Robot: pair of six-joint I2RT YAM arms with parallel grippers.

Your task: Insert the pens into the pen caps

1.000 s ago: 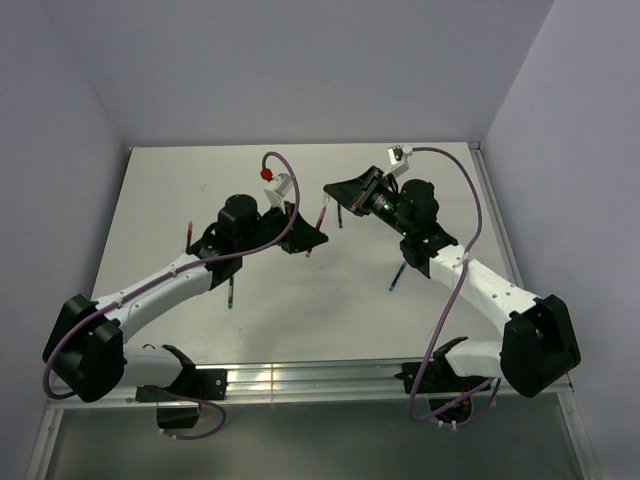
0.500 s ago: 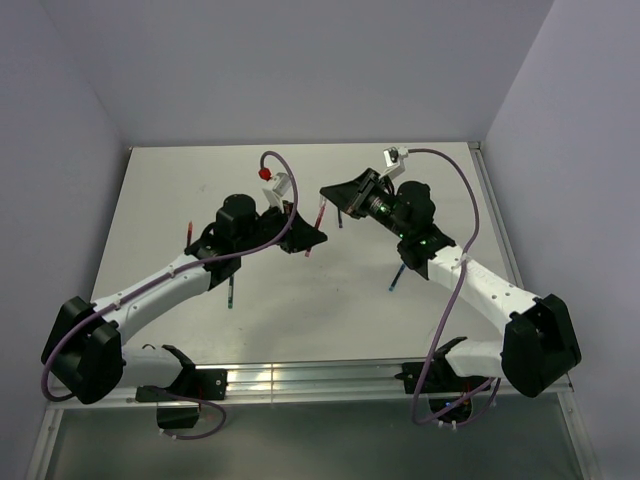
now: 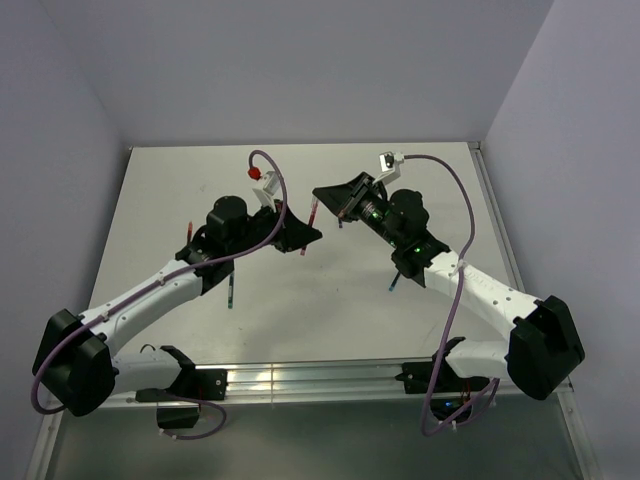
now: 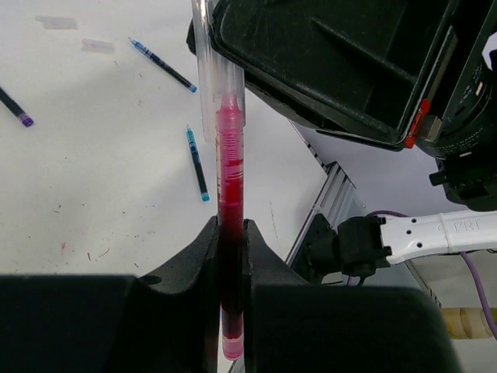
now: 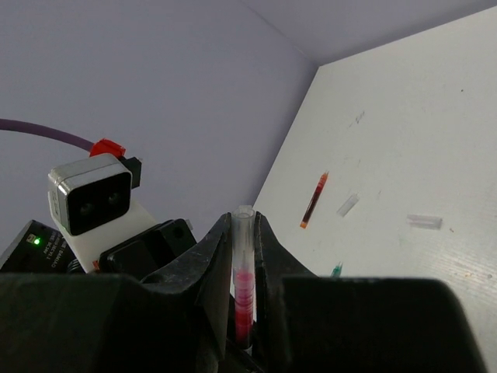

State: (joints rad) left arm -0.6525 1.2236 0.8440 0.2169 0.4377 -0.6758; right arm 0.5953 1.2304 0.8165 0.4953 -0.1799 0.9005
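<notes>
My left gripper (image 4: 230,227) is shut on a red pen (image 4: 229,179) and holds it above the table. The pen's front end sits inside a clear pen cap (image 5: 244,233), which my right gripper (image 5: 245,221) is shut on. In the top view the two grippers, left (image 3: 303,236) and right (image 3: 330,194), meet at the table's middle with the red pen (image 3: 312,214) between them. The cap also shows in the left wrist view (image 4: 208,54), over the pen's tip.
Loose pens lie on the table: a dark blue one (image 4: 163,66), a light blue one (image 4: 196,165), a red one (image 5: 314,200), a green-tipped one (image 3: 231,292). Clear caps (image 5: 347,204) (image 5: 425,221) lie near the red pen. The table's rail (image 4: 322,210) is close by.
Both grippers have shifted a little to the left together, still joined at the pen and cap. The right wrist has leaned further over toward the left gripper.
</notes>
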